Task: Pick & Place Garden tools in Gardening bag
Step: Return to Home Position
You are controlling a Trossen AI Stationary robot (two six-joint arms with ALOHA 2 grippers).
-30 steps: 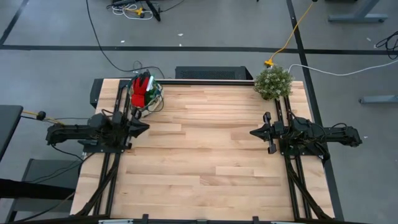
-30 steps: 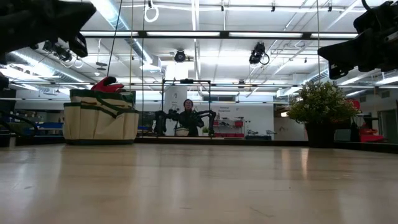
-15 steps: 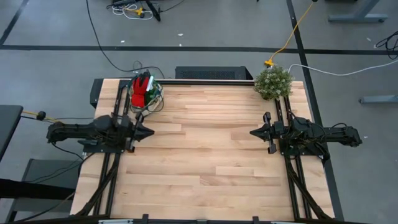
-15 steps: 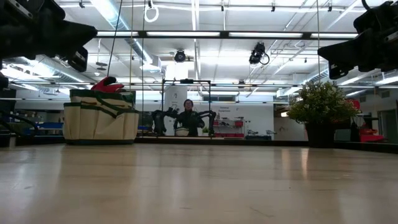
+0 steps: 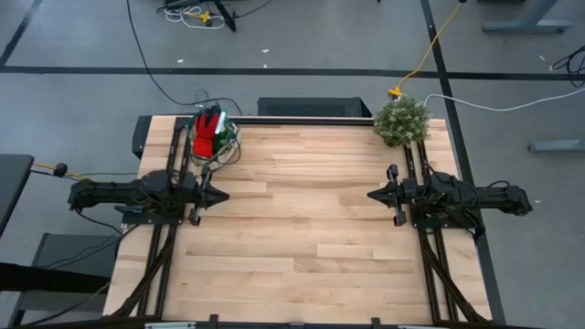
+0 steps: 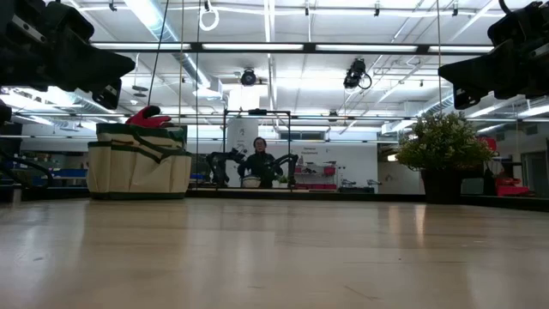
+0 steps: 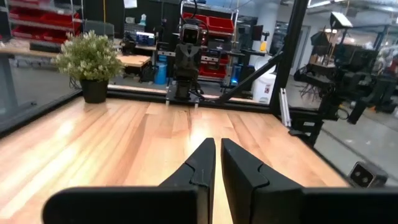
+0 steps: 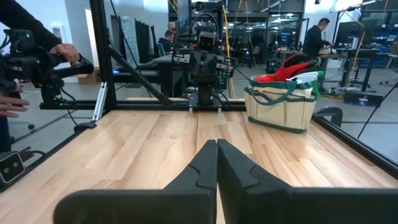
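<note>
The gardening bag (image 5: 212,135) (image 6: 139,160) (image 8: 280,107), beige with green trim, stands on its base at the table's far left corner. Garden tools stick out of its top: red gloves (image 5: 208,126) (image 8: 292,65) and a green-and-white piece (image 8: 309,78). My left gripper (image 5: 225,195) (image 7: 217,158) hangs level above the table's left side, nearer than the bag, shut and holding nothing. My right gripper (image 5: 370,196) (image 8: 217,152) hangs level above the right side, shut and holding nothing. The two grippers point at each other.
A bushy green potted plant (image 5: 401,121) (image 6: 442,148) (image 7: 90,59) stands at the table's far right corner. Black rails (image 5: 174,247) (image 5: 437,265) run along both sides under the arms. People stand in the room beyond the table (image 6: 260,159) (image 8: 37,56).
My left gripper has tipped down from a raised slant to level and sunk a little; its tips now reach farther toward the table's middle. It has stayed shut. The bag has not moved.
</note>
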